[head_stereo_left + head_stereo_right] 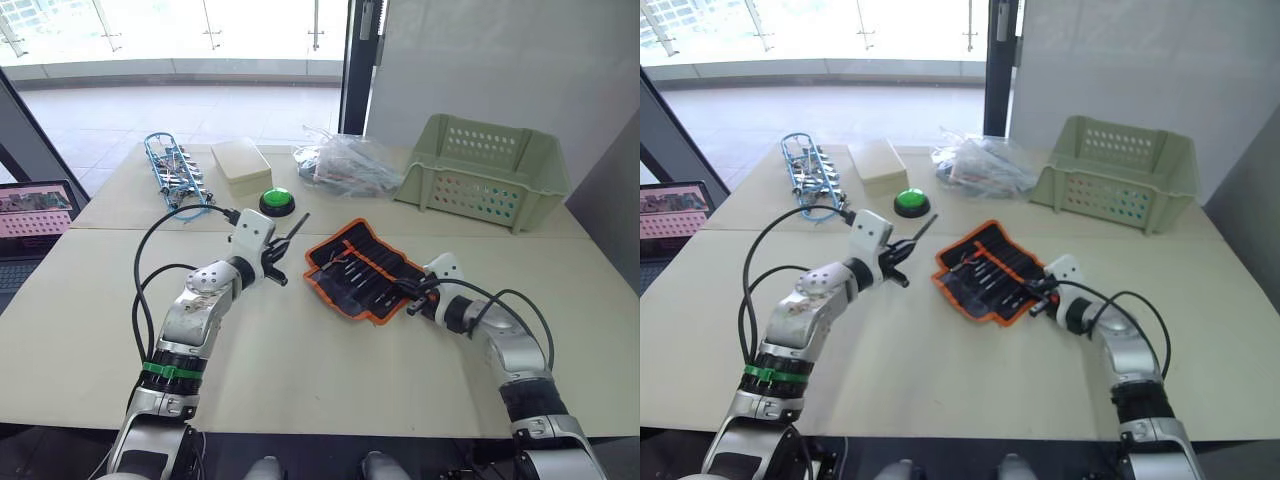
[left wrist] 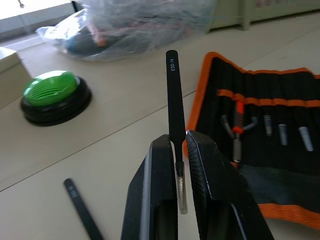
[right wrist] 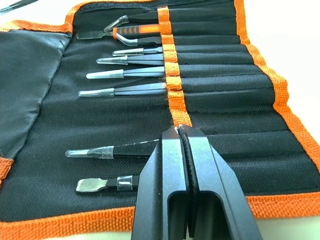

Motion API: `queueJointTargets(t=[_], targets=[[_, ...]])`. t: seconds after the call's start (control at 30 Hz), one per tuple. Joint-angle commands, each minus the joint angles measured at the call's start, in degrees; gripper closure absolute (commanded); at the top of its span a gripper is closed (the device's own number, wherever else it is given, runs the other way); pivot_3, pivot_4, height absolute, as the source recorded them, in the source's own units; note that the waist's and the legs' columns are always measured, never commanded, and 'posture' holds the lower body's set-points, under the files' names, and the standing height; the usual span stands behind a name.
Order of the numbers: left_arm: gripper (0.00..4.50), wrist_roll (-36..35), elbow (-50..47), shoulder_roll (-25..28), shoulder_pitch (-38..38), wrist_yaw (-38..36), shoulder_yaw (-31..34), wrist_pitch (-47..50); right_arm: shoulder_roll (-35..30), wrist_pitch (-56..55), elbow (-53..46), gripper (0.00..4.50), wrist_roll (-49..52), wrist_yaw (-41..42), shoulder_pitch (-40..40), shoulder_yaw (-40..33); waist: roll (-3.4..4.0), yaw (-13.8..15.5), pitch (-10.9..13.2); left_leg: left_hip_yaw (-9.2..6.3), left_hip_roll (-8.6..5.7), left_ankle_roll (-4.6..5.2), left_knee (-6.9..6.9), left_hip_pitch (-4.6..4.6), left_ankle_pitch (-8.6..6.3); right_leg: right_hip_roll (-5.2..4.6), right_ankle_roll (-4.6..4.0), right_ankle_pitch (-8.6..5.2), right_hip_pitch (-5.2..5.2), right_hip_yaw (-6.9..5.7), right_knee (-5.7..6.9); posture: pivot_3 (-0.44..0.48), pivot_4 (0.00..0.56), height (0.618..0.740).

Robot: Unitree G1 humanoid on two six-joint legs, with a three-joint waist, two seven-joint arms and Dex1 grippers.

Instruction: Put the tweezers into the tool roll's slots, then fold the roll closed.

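Note:
The tool roll [image 1: 362,268] lies open on the table, black with orange edging. Several tweezers [image 3: 125,90] sit in its slots [image 3: 215,75], tips sticking out past the orange band. My left gripper [image 2: 181,145] hovers left of the roll, shut on one black tweezers [image 2: 173,95] that points up and toward the roll; the same tweezers [image 1: 296,229] slant up from the fingers. Another black tweezers [image 2: 82,210] lies loose on the table below it. My right gripper [image 3: 179,131] is shut, its tips resting on the roll's orange band at the near right end [image 1: 413,297].
A green button [image 1: 277,201], a cream box [image 1: 241,160] and a blue wire bundle [image 1: 173,170] stand behind the left arm. A clear plastic bag [image 1: 350,160] and a green perforated basket [image 1: 485,170] are at the back right. A laptop [image 1: 35,215] is off the left edge.

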Motion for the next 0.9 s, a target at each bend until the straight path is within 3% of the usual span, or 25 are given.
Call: queueJointTargets(t=[0.03,0.33,0.6,0.9], targets=[[4.48,-3.15,-4.89,-0.02,-2.48,-5.14,-2.59,4.14,0.22,-0.08,1.30,4.50,-0.88,-1.12,0.17,-0.12,0.00,-0.24,0.00,0.00,0.00,0.00,0.00,0.01,0.00,0.00,0.00,0.00,0.01,0.00,0.00,0.000,0.150,0.740],[4.48,-1.99,-7.28,1.60,-1.28,-8.08,-9.01,9.47,1.08,0.42,-0.92,4.50,-0.66,-2.05,2.79,0.20,0.01,-0.50,0.00,-0.01,0.02,0.01,0.00,0.05,0.00,0.02,0.00,0.00,0.04,0.00,0.03,0.000,0.150,0.740],[4.48,-2.39,-9.72,3.06,1.74,-8.28,-9.69,11.99,1.29,2.20,-4.95,4.50,0.06,-3.29,5.44,0.06,0.01,-0.34,0.00,-0.02,0.01,0.01,0.01,0.05,0.00,0.01,0.01,-0.01,0.06,0.01,0.01,0.000,0.150,0.740],[4.48,-2.44,-8.78,0.36,-0.04,-5.73,-9.95,15.73,1.59,2.72,-5.61,4.50,0.18,-3.98,5.76,0.02,0.01,-0.40,0.00,-0.02,0.01,0.01,0.01,0.08,0.00,0.02,0.01,-0.01,0.09,0.01,0.02,0.000,0.150,0.740]])
